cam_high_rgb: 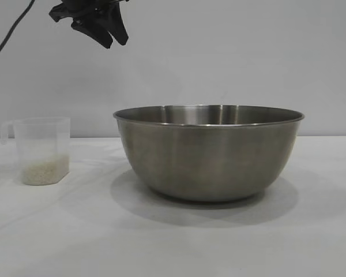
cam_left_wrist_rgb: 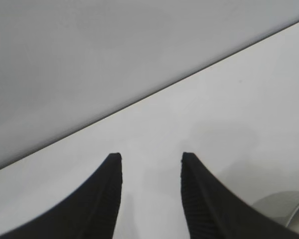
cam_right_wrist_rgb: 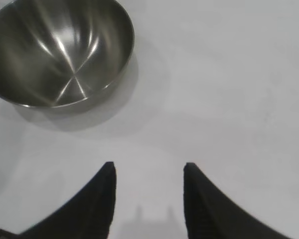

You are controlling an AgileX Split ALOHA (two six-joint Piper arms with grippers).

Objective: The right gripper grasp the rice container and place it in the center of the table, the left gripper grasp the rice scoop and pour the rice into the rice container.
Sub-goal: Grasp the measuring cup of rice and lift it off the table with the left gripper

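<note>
We are seeing the desk (cam_high_rgb: 311,242) carrying the rice container (cam_high_rgb: 209,153) at its middle, so the rice scoop (cam_high_rgb: 41,151), well apart from the container's side, is coming next. We are keeping the left end effector (cam_high_rgb: 106,29), high above the table, spread and empty, holding still; the right end effector (cam_right_wrist_rgb: 148,172) is spread, empty, apart from the container.

Exterior camera: low, level with the table (cam_high_rgb: 173,248), close, facing the wall. Left wrist camera: angled down across bare tabletop toward the wall. Right wrist camera: high, steeply downward. All three share the rice container (cam_high_rgb: 209,151).
</note>
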